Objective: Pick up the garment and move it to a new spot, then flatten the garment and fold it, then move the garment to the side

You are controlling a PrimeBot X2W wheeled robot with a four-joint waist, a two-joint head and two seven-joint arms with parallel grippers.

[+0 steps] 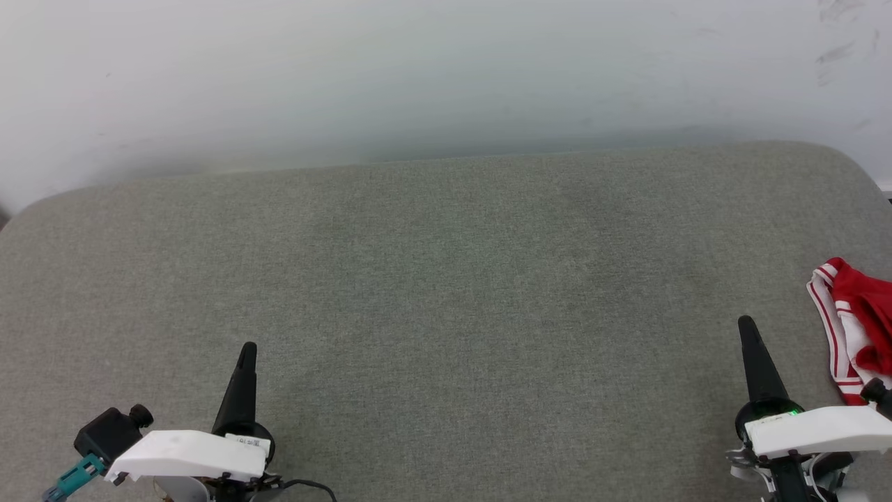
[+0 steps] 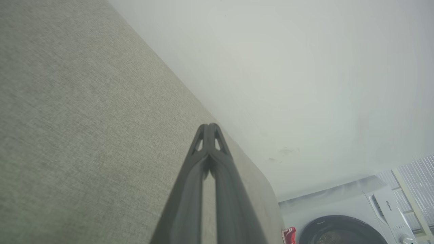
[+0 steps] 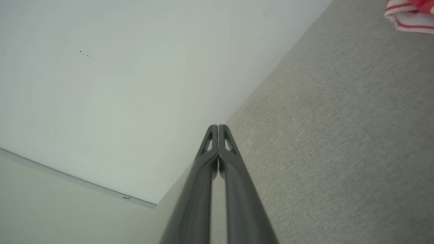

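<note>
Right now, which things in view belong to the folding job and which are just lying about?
For the job: garment, bunched at the right edge of the grey surface; left tool and right tool, both shut and empty.
Just about: washing machine; white wall.

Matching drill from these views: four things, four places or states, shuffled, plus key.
1 garment
2 left gripper
3 right gripper
4 washer

A shut, next to the garment
B past the surface's end
C bunched, red and white
D shut, far from the garment

Pairs: 1-C, 2-D, 3-A, 4-B
</note>
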